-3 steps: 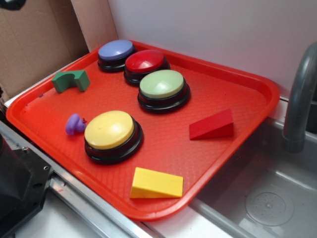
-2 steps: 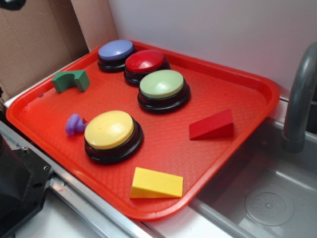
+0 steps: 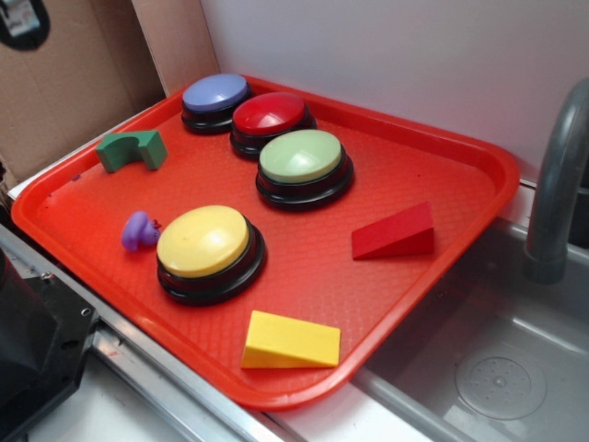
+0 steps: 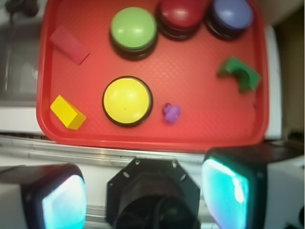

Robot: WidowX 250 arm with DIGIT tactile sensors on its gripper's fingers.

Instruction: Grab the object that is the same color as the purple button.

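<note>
The purple toy (image 3: 139,231), a small lumpy plastic piece, lies on the red tray (image 3: 442,175) with its pebbled surface, just beside the yellow button (image 3: 208,249). The purple button (image 3: 215,99), a smooth dome on a black base, sits at the tray's far corner touching the red button (image 3: 270,121). No writing is legible; the gripper (image 4: 145,191) hangs above the tray's near edge, spread wide and holding nothing.

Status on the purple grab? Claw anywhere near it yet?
Nothing done: the purple toy lies untouched on the red tray, beside the yellow button. In hand: the claw hangs high above the tray's near edge, fingers wide apart, empty. Left: descend, close, lift. Purple button sits far corner.
</note>
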